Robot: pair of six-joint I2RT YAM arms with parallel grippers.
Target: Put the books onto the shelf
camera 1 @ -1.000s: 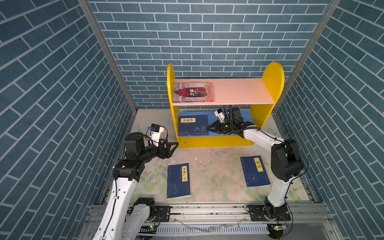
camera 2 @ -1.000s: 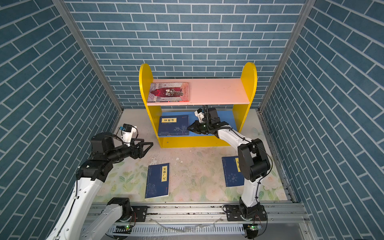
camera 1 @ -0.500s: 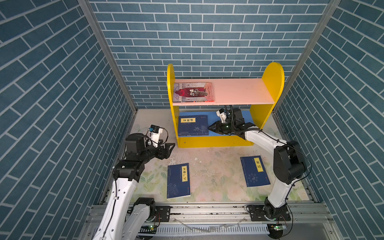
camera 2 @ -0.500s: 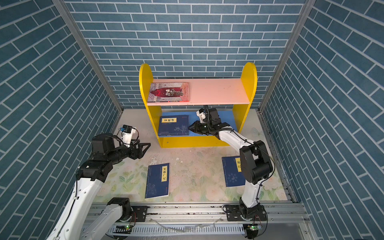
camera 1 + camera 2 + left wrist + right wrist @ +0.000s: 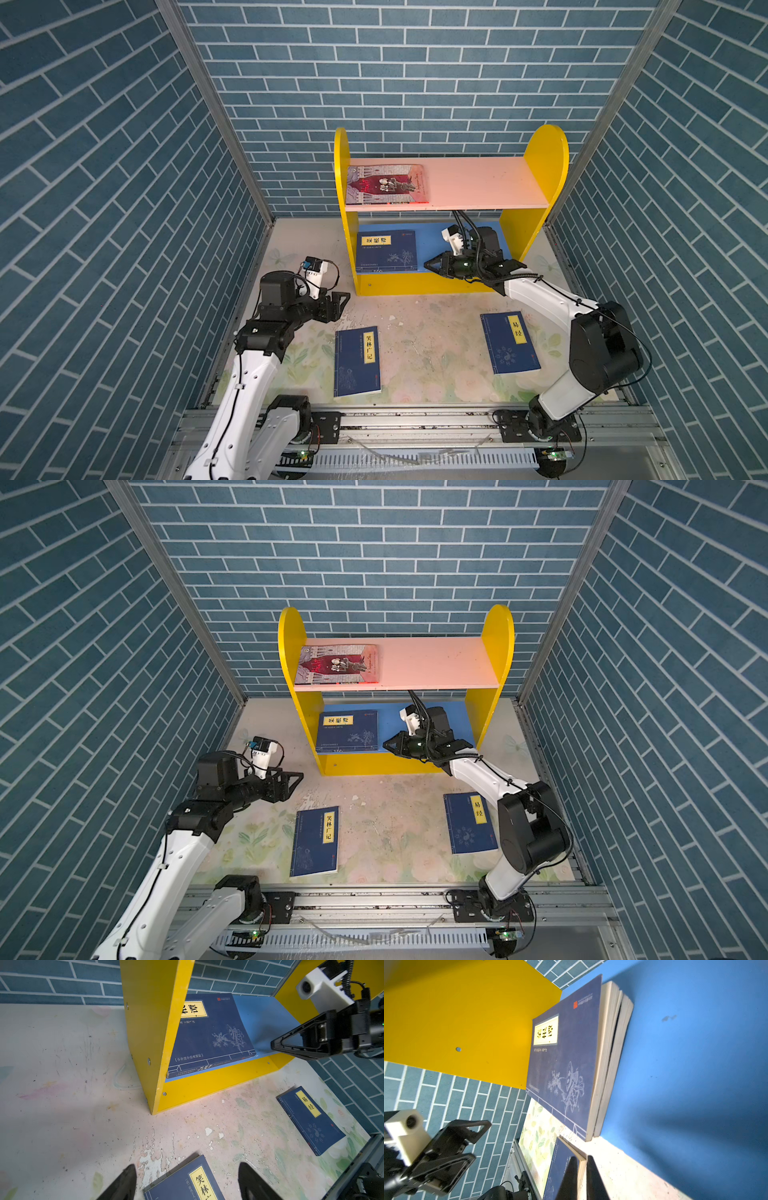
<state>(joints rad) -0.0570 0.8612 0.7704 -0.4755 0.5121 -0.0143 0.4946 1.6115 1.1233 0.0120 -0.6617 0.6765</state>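
Blue-brick walls (image 5: 415, 62), yellow shelf (image 5: 546, 149), navy yellow-labelled books (image 5: 386, 251), grey-red book (image 5: 386, 185) above

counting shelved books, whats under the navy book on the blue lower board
A second book lies under the navy book on the blue lower board; only its page edges show. Its cover is hidden, so its title cannot be read.

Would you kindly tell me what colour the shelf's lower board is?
Blue. The lower board shows best in the right wrist view.

Blue brick walls (image 5: 415, 62), worn floral floor (image 5: 432, 361)
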